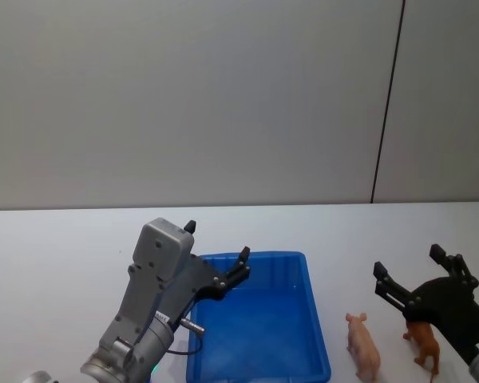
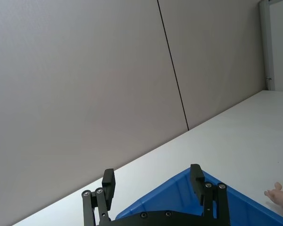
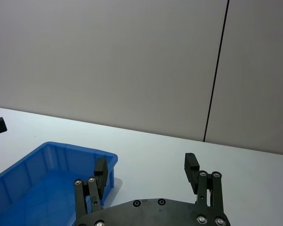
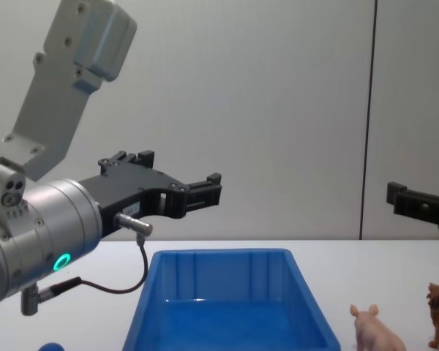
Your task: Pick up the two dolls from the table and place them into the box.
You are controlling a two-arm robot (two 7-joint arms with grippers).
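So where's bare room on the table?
Table is bare behind the box, plus a strip between box and pig. Box floor looks bare, left gripper above it. Crowded: front right, pig and lion near the right gripper.

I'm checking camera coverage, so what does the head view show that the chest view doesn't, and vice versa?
Head view adds: both spread fingers of the right gripper, close by the lion, and the box floor seen from above. Chest view adds: a small blue ball at its lower left corner and the green light ring on the left arm. Shared: the blue box, the pig, the lion, and the open left gripper above the box.
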